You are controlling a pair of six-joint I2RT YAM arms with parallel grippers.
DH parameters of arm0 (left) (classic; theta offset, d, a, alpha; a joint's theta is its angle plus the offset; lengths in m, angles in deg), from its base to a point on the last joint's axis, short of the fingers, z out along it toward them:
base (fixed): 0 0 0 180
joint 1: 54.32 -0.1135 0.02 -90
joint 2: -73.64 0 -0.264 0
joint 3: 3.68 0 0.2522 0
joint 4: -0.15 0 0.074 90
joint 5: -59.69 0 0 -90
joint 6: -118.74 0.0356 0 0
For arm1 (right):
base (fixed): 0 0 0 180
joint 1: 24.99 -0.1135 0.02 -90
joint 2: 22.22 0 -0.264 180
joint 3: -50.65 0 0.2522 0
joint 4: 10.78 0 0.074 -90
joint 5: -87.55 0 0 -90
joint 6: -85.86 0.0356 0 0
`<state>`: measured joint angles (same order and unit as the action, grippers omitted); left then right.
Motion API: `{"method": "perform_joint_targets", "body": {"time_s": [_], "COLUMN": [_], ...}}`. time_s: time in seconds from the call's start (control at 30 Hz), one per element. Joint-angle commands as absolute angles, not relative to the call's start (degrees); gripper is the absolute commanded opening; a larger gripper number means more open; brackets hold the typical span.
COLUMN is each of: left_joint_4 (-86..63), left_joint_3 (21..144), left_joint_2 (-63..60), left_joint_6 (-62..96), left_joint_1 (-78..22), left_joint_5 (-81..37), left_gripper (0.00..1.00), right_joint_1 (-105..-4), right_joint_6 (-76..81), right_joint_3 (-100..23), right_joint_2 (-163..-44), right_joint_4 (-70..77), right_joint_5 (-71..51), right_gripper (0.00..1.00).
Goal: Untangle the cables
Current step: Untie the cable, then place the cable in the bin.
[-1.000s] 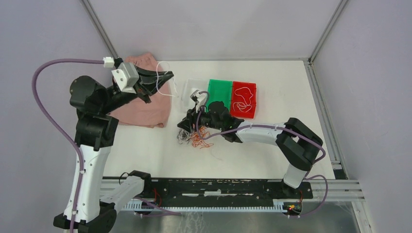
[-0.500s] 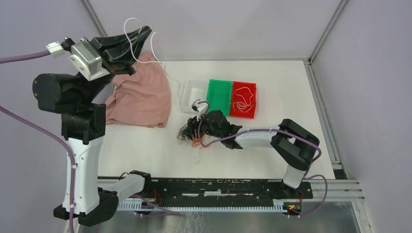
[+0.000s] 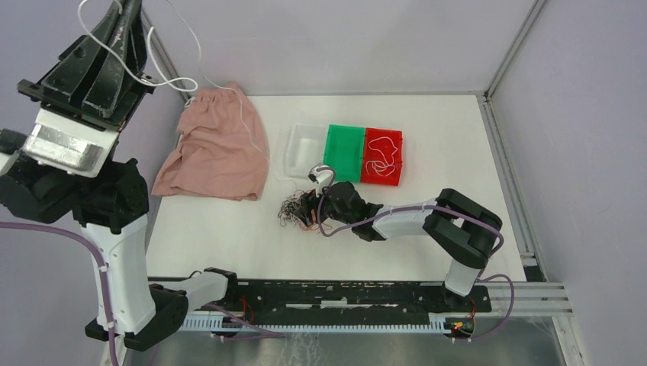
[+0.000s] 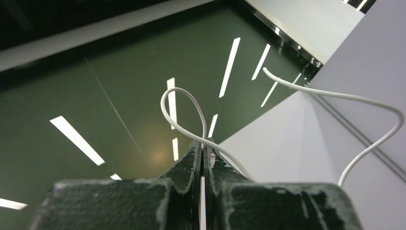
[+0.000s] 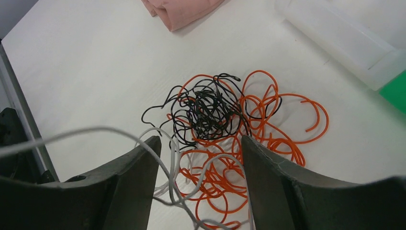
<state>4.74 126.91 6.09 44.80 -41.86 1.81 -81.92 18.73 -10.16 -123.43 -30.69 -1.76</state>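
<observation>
The top external camera looked down from above and behind the arm bases, taking in the whole desk [image 3: 229,236]. The left wrist camera, high up, faced upward past the left tool [image 4: 203,148] toward ceiling lights [image 4: 229,67]. The right wrist camera sat close over the cable tangle [image 5: 215,120], which the overhead view shared.

White table [image 3: 442,130], pink cloth [image 3: 217,152] by its far-left corner, clear bin [image 3: 301,149], green bin [image 3: 346,145], red bin [image 3: 381,132] side by side mid-table, cables [image 3: 290,213] tangled just nearer.
</observation>
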Motion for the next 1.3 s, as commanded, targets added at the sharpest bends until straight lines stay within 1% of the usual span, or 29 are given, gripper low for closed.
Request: {"method": "perform_joint_targets", "body": {"time_s": [0.0, 0.07, 0.17, 0.2, 0.23, 0.27, 0.33, 0.37, 0.5, 0.67, 0.8, 1.0, 1.27], "left_joint_4": [9.96, 14.04, 23.67, 24.33, 24.35, 23.51, 16.99, 14.83, 12.95, 9.95, 9.42, 9.42, 8.61], "left_joint_3": [129.18, 128.60, 128.07, 129.48, 130.94, 132.48, 133.10, 131.39, 121.50, 115.84, 113.62, 112.30, 111.68], "left_joint_2": [5.05, 5.00, 3.93, 3.08, 2.35, 1.90, 2.17, 2.94, 7.79, 9.98, 10.68, 11.35, 11.86], "left_joint_6": [53.41, 55.31, 58.17, 58.95, 59.17, 58.29, 56.90, 55.96, 52.92, 49.07, 47.44, 46.28, 46.40], "left_joint_1": [-41.73, -41.76, -41.76, -41.76, -41.71, -41.75, -41.76, -41.72, -41.74, -41.71, -41.74, -41.73, -41.75], "left_joint_5": [0.60, -0.46, -8.29, -10.44, -12.23, -13.14, -10.48, -8.30, -0.32, 1.72, 2.54, 2.41, 2.84], "left_gripper": [0.03, 0.03, 0.03, 0.03, 0.03, 0.03, 0.03, 0.03, 0.03, 0.03, 0.03, 0.03, 0.03], "right_joint_1": [-82.30, -82.28, -82.30, -82.24, -82.25, -82.21, -82.29, -82.29, -82.21, -82.19, -82.22, -82.28, -82.22], "right_joint_6": [18.62, 18.51, 18.89, 19.10, 19.14, 18.90, 17.96, 17.29, 13.63, 10.09, 9.73, 11.46, 13.87], "right_joint_3": [-9.51, -9.39, -8.89, -8.68, -8.57, -8.55, -9.03, -9.40, -10.34, -14.22, -17.81, -21.62, -31.00], "right_joint_2": [-119.93, -119.79, -119.26, -118.74, -118.09, -117.27, -115.22, -113.95, -107.99, -102.67, -102.31, -103.37, -109.91], "right_joint_4": [-33.59, -33.27, -33.26, -33.34, -33.43, -33.68, -33.54, -33.18, -32.13, -26.91, -25.16, -27.33, -27.90], "right_joint_5": [0.52, 1.02, 2.30, 2.90, 3.08, 2.66, 1.82, 1.48, -4.41, -14.38, -20.19, -22.75, -28.00], "right_gripper": [0.70, 0.69, 0.71, 0.81, 0.93, 0.99, 0.99, 0.99, 0.99, 0.99, 1.00, 1.00, 0.99]}}
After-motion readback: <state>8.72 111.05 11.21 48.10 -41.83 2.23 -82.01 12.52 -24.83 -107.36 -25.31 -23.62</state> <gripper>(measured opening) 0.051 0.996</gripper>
